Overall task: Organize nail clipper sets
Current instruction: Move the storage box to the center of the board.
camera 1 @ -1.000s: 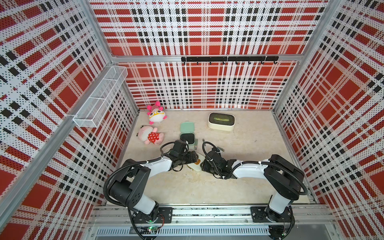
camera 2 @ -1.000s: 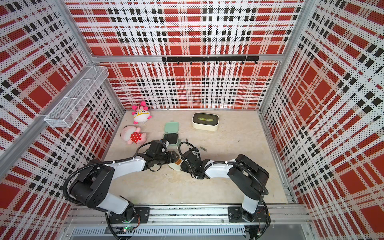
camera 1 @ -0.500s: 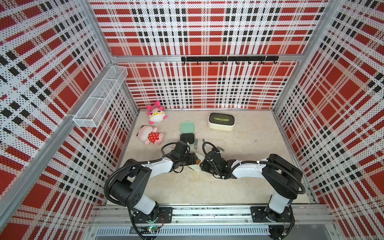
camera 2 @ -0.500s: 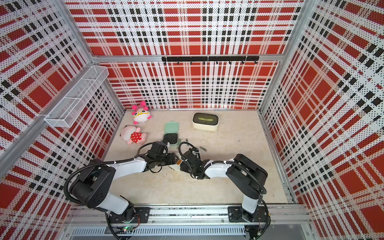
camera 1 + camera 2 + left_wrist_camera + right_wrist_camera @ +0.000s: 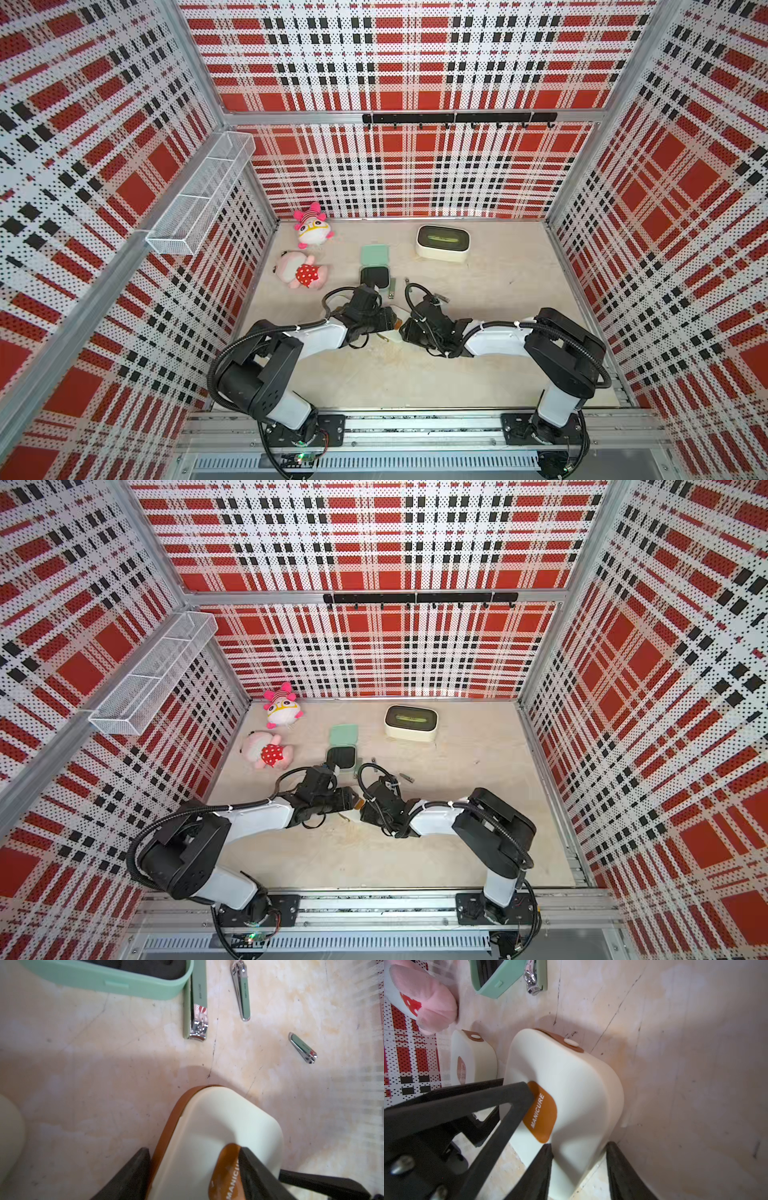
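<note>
A cream nail clipper case (image 5: 218, 1126) with an orange label lies label up on the table between my two arms; its cream edge (image 5: 395, 336) shows in a top view. My left gripper (image 5: 195, 1153) is open over it, one finger on the brown rim, the other on the label. My right gripper (image 5: 579, 1151) is shut across the case's (image 5: 566, 1084) lower end. A second cream case (image 5: 473, 1059) lies to the left. The mint case (image 5: 375, 266) lies open behind, black insert up. Silver clippers, a large one (image 5: 197, 1005), a slim one (image 5: 242, 991) and a small one (image 5: 303, 1048), lie loose beside it.
Two pink plush toys (image 5: 313, 226) (image 5: 301, 272) lie at the back left. A larger cream box with a dark window (image 5: 442, 243) sits at the back. A wire basket (image 5: 199, 199) hangs on the left wall and a hook rail (image 5: 457, 118) on the back wall.
Both grippers have stayed on the cream case, with only small shifts of the wrists. Nothing else has moved.
</note>
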You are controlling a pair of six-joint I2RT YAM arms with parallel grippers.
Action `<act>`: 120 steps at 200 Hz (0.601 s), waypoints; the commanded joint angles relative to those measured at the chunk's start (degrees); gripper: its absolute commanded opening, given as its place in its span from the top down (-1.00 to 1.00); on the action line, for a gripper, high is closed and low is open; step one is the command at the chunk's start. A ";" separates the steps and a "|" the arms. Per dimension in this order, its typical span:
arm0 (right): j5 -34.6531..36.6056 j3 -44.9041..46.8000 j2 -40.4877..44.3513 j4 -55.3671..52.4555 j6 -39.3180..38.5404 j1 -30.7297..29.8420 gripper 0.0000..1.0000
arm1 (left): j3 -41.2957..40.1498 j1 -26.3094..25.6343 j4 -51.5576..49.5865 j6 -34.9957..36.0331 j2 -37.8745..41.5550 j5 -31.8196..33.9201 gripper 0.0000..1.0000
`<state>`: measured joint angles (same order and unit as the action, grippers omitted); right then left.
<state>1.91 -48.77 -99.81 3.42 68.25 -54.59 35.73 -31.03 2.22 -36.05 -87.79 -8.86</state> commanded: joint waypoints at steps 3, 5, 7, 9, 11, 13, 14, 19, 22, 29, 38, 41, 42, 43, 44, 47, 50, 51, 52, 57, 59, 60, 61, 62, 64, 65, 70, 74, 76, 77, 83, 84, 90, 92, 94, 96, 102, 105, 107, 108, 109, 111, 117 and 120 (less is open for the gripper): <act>3.70 0.87 5.05 -4.76 -0.84 -0.43 -0.22 | -0.31 -2.11 0.13 -1.92 -0.45 -6.78 -0.49; 4.13 1.09 5.43 -5.47 -1.04 -0.43 -0.24 | -0.31 -2.11 0.15 -1.96 -0.48 -6.78 -0.49; 4.76 1.35 5.77 -6.37 -1.13 -0.43 -0.27 | -0.26 -2.11 0.15 -1.99 -0.50 -6.83 -0.49; 5.29 1.63 6.32 -7.08 -1.28 -0.43 -0.30 | -0.23 -2.11 0.22 -2.00 -0.53 -6.86 -0.50; 5.84 1.96 6.78 -7.90 -1.37 -0.41 -0.33 | -0.22 -2.11 0.19 -2.07 -0.58 -6.95 -0.50; 6.29 2.22 7.36 -8.56 -1.52 -0.43 -0.35 | -0.22 -2.11 0.25 -2.09 -0.62 -7.00 -0.50; 6.54 2.47 7.62 -8.85 -1.57 -0.43 -0.36 | -0.22 -2.11 0.34 -2.13 -0.62 -7.02 -0.50; 7.71 3.49 8.92 -10.37 -1.94 -0.43 -0.41 | -0.09 -2.19 0.54 -2.25 -0.75 -7.26 -0.50; 8.36 4.06 9.87 -11.05 -2.01 -0.43 -0.43 | 0.00 -2.20 0.61 -2.34 -0.79 -7.45 -0.50; 9.50 5.75 12.06 -12.78 -2.61 -0.43 -0.50 | 0.25 -2.41 0.80 -2.66 -1.01 -7.69 -0.51; 11.62 7.77 14.93 -15.04 -3.07 -0.43 -0.56 | 0.69 -2.84 1.18 -3.14 -1.53 -8.07 -0.51; 12.15 8.53 15.71 -15.86 -3.29 -0.43 -0.59 | 0.87 -3.09 1.40 -3.30 -1.71 -8.22 -0.51; 12.28 8.74 15.97 -16.06 -3.34 -0.43 -0.59 | 0.94 -3.13 1.48 -3.35 -1.78 -8.25 -0.51; 12.48 8.94 16.36 -16.33 -3.41 -0.43 -0.60 | 1.02 -3.19 1.57 -3.43 -1.82 -8.35 -0.51; 12.58 9.12 16.69 -16.56 -3.57 -0.43 -0.60 | 1.11 -3.31 1.61 -3.46 -1.93 -8.40 -0.51; 12.96 9.75 17.67 -17.26 -3.86 -0.50 -0.62 | 1.24 -3.56 1.79 -3.77 -2.17 -8.62 -0.51; 13.22 10.35 18.56 -17.91 -4.16 -0.52 -0.64 | 1.54 -3.93 2.08 -4.03 -2.41 -8.78 -0.51; 13.30 10.62 18.84 -18.18 -4.17 -0.52 -0.65 | 1.63 -3.98 2.17 -4.11 -2.49 -8.84 -0.51; 13.34 10.80 19.12 -18.45 -4.26 -0.52 -0.65 | 1.72 -4.15 2.26 -4.20 -2.61 -8.86 -0.51; 13.71 11.76 20.46 -19.46 -4.72 -0.59 -0.67 | 2.20 -4.91 2.70 -4.64 -3.14 -9.04 -0.51; 13.64 12.12 21.06 -19.87 -4.90 -0.60 -0.68 | 2.39 -5.25 2.88 -4.82 -3.39 -9.06 -0.51; 13.60 12.25 21.28 -19.99 -5.07 -0.60 -0.68 | 2.49 -5.39 2.97 -4.95 -3.50 -9.11 -0.51; 13.58 12.50 21.52 -20.14 -5.19 -0.61 -0.68 | 2.63 -5.55 3.05 -5.01 -3.60 -9.17 -0.51; 13.57 12.66 21.82 -20.26 -5.39 -0.65 -0.69 | 2.74 -5.76 3.14 -5.09 -3.70 -9.16 -0.51; 13.56 12.96 22.33 -20.57 -5.60 -0.73 -0.69 | 2.98 -5.99 3.32 -5.26 -3.97 -9.16 -0.51; 13.65 13.07 22.53 -20.74 -5.72 -0.76 -0.69 | 3.14 -6.20 3.32 -5.30 -4.14 -9.20 -0.51; 13.97 13.81 23.77 -21.69 -5.98 -1.08 -0.72 | 3.87 -7.16 3.68 -5.73 -4.88 -9.15 -0.51; 14.37 14.37 24.74 -22.57 -5.96 -1.36 -0.74 | 4.48 -7.98 4.07 -6.13 -5.51 -9.12 -0.51; 14.53 14.71 25.21 -23.02 -5.90 -1.50 -0.75 | 4.80 -8.26 4.27 -6.29 -5.89 -9.19 -0.52; 14.66 14.87 25.38 -23.24 -5.87 -1.62 -0.76 | 4.89 -8.48 4.41 -6.47 -6.07 -9.22 -0.52; 15.13 15.70 26.79 -24.45 -5.30 -1.95 -0.78 | 6.10 -9.72 5.07 -7.12 -7.24 -9.51 -0.52; 15.18 15.80 27.05 -24.61 -5.13 -2.03 -0.78 | 6.28 -9.91 5.16 -7.20 -7.50 -9.55 -0.52; 15.37 16.83 28.52 -25.47 -4.33 -2.14 -0.79 | 7.54 -11.09 5.76 -8.02 -8.86 -9.74 -0.52; 15.33 17.19 29.01 -25.61 -4.10 -2.18 -0.79 | 7.79 -11.50 5.95 -8.25 -9.24 -9.78 -0.52; 15.32 17.70 29.49 -25.71 -3.85 -2.25 -0.79 | 8.18 -11.93 6.17 -8.72 -9.42 -9.77 -0.52; 15.23 18.09 29.93 -25.74 -3.68 -2.27 -0.79 | 8.76 -12.34 6.41 -9.09 -9.77 -9.88 -0.52; 14.96 19.32 31.42 -25.66 -3.09 -2.39 -0.79 | 9.94 -13.60 7.60 -10.10 -10.97 -10.06 -0.52; 14.89 19.99 32.07 -25.66 -2.71 -2.51 -0.79 | 10.60 -14.27 8.06 -10.60 -11.59 -10.26 -0.52; 14.81 20.35 32.56 -25.61 -2.49 -2.56 -0.79 | 11.01 -14.66 8.61 -11.03 -12.01 -10.35 -0.52; 14.80 20.50 32.78 -25.59 -2.32 -2.59 -0.79 | 11.24 -14.89 8.82 -11.22 -12.21 -10.46 -0.52; 14.79 20.75 32.94 -25.62 -2.19 -2.61 -0.79 | 11.44 -15.05 9.01 -11.40 -12.44 -10.60 -0.52; 14.68 21.11 33.48 -25.69 -1.99 -2.62 -0.79 | 11.82 -15.47 9.53 -11.82 -12.83 -10.81 -0.53; 14.61 22.18 34.52 -25.83 -1.17 -2.79 -0.79 | 12.91 -16.61 10.86 -12.80 -14.05 -11.28 -0.54; 14.70 22.62 35.10 -26.02 -0.78 -2.85 -0.79 | 13.73 -17.21 11.57 -13.33 -14.58 -11.50 -0.55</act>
<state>14.70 -29.28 -68.84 -18.63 64.40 -56.66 45.32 -44.18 7.81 -44.40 -98.83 -17.28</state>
